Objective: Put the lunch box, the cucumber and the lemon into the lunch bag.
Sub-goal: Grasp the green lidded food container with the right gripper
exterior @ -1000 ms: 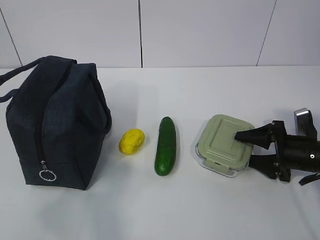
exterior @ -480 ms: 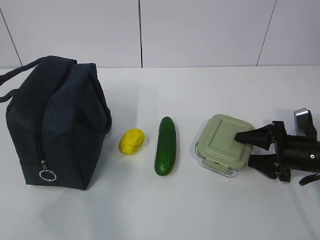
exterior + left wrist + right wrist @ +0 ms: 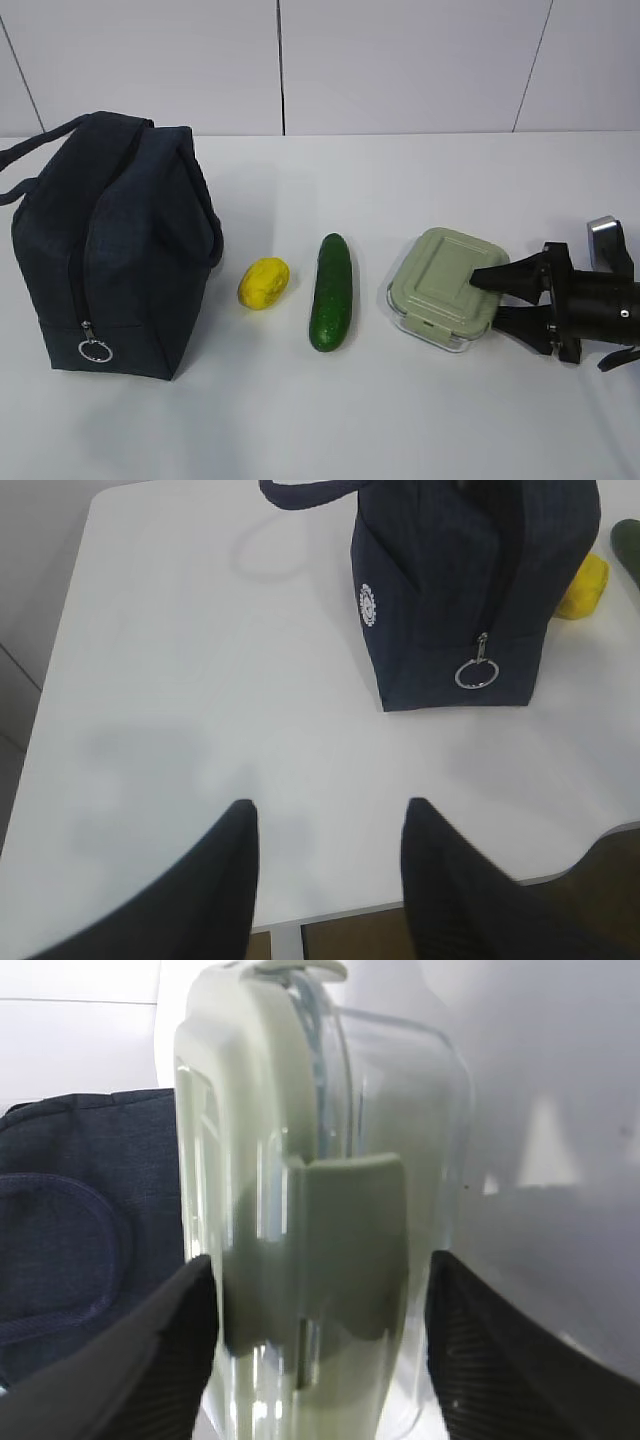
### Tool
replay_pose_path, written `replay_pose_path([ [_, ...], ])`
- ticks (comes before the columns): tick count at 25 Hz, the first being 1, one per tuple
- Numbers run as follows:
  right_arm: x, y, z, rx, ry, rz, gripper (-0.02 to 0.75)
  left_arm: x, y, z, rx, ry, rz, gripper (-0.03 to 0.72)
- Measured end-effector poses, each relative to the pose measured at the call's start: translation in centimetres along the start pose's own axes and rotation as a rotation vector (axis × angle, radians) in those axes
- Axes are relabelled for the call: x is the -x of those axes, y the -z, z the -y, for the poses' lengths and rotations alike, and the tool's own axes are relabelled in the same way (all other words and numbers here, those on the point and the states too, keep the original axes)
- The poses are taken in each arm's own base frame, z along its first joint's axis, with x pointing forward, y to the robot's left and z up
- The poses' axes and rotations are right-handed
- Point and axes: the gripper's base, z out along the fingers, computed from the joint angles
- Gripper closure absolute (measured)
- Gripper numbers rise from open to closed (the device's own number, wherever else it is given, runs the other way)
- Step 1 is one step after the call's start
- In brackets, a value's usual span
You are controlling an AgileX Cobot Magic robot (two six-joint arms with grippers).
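right gripper pinching onto the lunch box, one finger over its lid, one under. cucumber then lemon sit between box and zipped lunch bag. next: firm grip, lift. left gripper spread, idle.

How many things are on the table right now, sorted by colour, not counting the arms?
Dark navy: 1, the lunch bag
Yellow: 1, the lemon
Dark green: 1, the cucumber
Pale green lid on clear base: 1, the lunch box
Total: 4
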Motion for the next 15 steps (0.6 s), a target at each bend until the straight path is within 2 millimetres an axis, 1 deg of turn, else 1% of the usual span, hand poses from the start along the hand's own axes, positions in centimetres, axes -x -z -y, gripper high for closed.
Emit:
replay_pose_path([
  [4,-0.02,0.00,0.00,0.000,0.004,-0.002,0.264,0.00,0.00,0.00,0.000,0.000,0.000,0.367],
  [15,0.03,0.00,0.00,0.000,0.004,0.003,0.268,0.00,0.00,0.00,0.000,0.000,0.000,0.367],
])
